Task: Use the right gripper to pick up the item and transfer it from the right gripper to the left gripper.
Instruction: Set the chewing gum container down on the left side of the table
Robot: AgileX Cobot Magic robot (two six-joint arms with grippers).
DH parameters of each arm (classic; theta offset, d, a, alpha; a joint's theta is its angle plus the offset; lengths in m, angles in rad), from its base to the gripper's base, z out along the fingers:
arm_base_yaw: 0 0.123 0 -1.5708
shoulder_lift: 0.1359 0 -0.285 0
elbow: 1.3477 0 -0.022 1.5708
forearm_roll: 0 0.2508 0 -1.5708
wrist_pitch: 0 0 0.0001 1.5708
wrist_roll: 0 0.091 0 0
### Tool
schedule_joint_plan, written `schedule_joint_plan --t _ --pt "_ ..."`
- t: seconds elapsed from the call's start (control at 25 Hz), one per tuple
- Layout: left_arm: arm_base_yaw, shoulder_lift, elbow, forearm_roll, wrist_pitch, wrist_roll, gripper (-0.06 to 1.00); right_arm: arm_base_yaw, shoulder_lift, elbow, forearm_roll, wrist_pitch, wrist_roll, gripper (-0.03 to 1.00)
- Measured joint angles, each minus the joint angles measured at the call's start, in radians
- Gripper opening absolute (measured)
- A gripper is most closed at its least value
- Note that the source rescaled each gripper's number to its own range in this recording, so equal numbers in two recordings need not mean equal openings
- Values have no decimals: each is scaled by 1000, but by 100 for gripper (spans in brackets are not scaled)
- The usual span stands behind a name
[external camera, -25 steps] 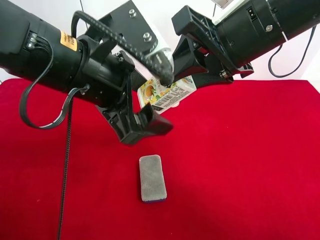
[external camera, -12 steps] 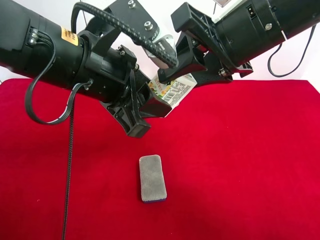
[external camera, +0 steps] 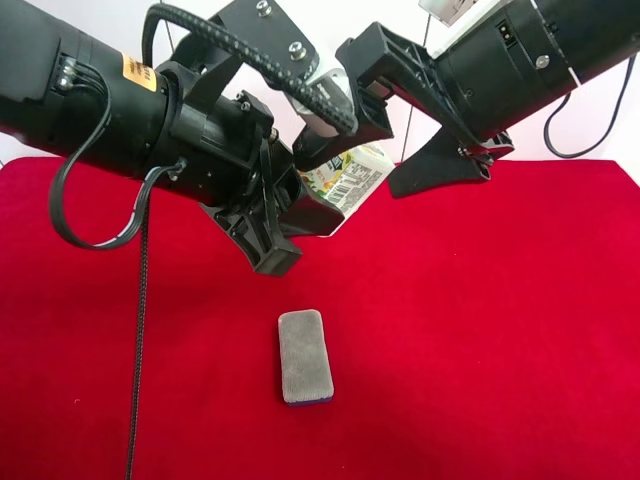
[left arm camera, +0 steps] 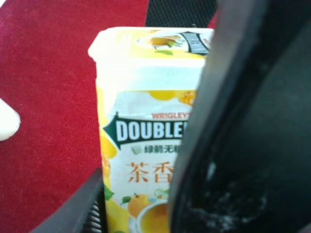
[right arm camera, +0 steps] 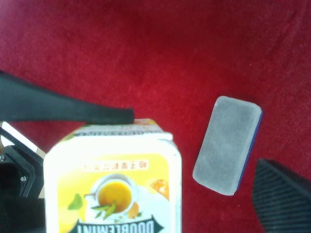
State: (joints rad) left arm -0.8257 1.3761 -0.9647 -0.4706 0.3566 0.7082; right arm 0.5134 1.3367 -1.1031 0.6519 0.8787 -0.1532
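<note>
The item is a white and yellow Doublemint gum bottle (external camera: 352, 178), held tilted above the red cloth. My left gripper (external camera: 296, 232), on the arm at the exterior high view's left, is shut on its lower end. The left wrist view shows the bottle (left arm camera: 146, 121) pinched between the two black fingers (left arm camera: 228, 121). My right gripper (external camera: 368, 162), on the arm at the view's right, is open, with its jaws spread wide on either side of the bottle's upper end. In the right wrist view the bottle (right arm camera: 114, 184) lies below one finger (right arm camera: 73, 110), and the other finger (right arm camera: 284, 196) stands well apart.
A grey rectangular pad (external camera: 304, 356) lies flat on the red tablecloth (external camera: 500, 350) below the two grippers; it also shows in the right wrist view (right arm camera: 227, 144). A black cable (external camera: 135, 330) hangs from the arm at the exterior view's left.
My left gripper has closed on the bottle's lower end. My right gripper's jaws have then spread apart and let go of the bottle, which stays in the left gripper.
</note>
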Motion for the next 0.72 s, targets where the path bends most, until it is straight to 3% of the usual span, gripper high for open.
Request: schedule_joint_plan --t 0.24,0.72 --pt "0 0 0 0 7 0 1 0 0 0 -1 17 1 99" --pt "-1 0 0 -1 16 0 1 0 -52 0 -4 162 19 99"
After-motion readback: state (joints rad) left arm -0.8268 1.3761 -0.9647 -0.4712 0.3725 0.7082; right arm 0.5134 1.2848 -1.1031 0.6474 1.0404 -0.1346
